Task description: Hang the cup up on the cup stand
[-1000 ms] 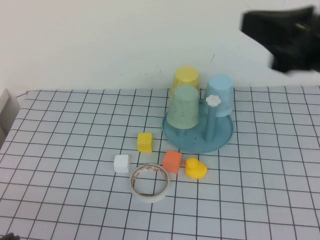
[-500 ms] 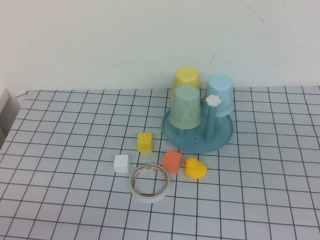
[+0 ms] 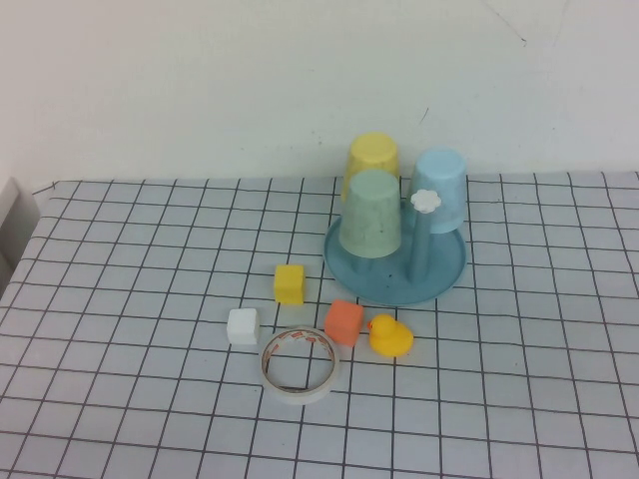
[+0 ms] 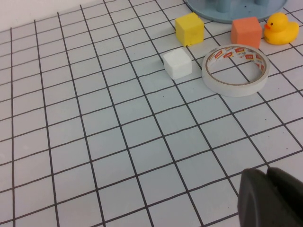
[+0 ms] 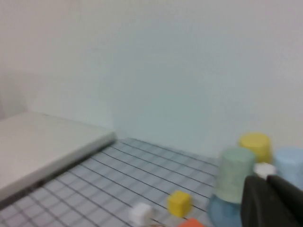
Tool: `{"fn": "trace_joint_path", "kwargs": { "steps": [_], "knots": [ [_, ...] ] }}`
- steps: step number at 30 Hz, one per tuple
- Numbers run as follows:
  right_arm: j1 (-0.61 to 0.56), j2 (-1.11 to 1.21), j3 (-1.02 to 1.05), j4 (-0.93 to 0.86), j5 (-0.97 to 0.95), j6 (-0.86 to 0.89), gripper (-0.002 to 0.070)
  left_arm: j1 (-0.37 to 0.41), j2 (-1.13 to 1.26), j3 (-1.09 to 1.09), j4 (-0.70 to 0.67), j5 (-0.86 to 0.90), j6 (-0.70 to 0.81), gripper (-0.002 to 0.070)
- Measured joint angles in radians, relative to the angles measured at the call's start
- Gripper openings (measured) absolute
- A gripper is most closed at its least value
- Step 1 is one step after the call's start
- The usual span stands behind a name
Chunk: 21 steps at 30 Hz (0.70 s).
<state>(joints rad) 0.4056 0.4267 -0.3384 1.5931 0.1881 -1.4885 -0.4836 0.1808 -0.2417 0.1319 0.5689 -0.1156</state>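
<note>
The cup (image 3: pixel 368 214) is upside down on the cup stand (image 3: pixel 446 272), sitting over a peg at the stand's left side, and it hides that peg. Behind it stands the yellow cup (image 3: pixel 371 159), also upside down, and to the right the light blue cup (image 3: pixel 441 186) is upside down too. In front of the blue cup 1 peg is free, and it has a white flower knob (image 3: pixel 426 200) on top. On the gridded table (image 3: pixel 140 259), in front of the stand, lie a yellow cube (image 3: pixel 290 283), a white cube (image 3: pixel 243 326), an orange cube (image 3: pixel 344 322), a rubber duck (image 3: pixel 389 336) and a roll of tape (image 3: pixel 300 363); the tape is just in front of the orange cube. No arm appears in the high view. The left gripper (image 4: pixel 272 198) shows only as a dark part in a corner of the left wrist view, above the bare grid and well apart from the tape; I cannot tell if it is open or closed. The right gripper (image 5: pixel 270 201) is also only a dark part in its own view, with the cups far behind it, and its state I cannot tell.
</note>
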Motion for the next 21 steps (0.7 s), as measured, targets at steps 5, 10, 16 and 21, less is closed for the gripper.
{"fn": "trace_joint_path", "kwargs": {
  "steps": [5, 10, 16, 21],
  "knots": [
    [0.000, -0.006, 0.044, 0.004, -0.151, -0.070, 0.0005, 0.000, 0.000, 0.000, 0.000, 0.000, 0.000, -0.0001],
    [0.000, -0.086, 0.047, 0.010, -0.247, -0.178, 0.0005, -0.013, 0.000, 0.000, 0.000, 0.000, -0.001, -0.0001],
    [0.000, -0.228, 0.060, 0.010, -0.279, -0.275, 0.0004, -0.013, 0.000, 0.000, 0.000, 0.000, -0.001, -0.0001],
    [-0.007, -0.291, 0.160, -0.058, -0.313, -0.224, 0.0004, -0.013, 0.000, 0.000, 0.000, 0.000, -0.001, -0.0001]
  ]
}}
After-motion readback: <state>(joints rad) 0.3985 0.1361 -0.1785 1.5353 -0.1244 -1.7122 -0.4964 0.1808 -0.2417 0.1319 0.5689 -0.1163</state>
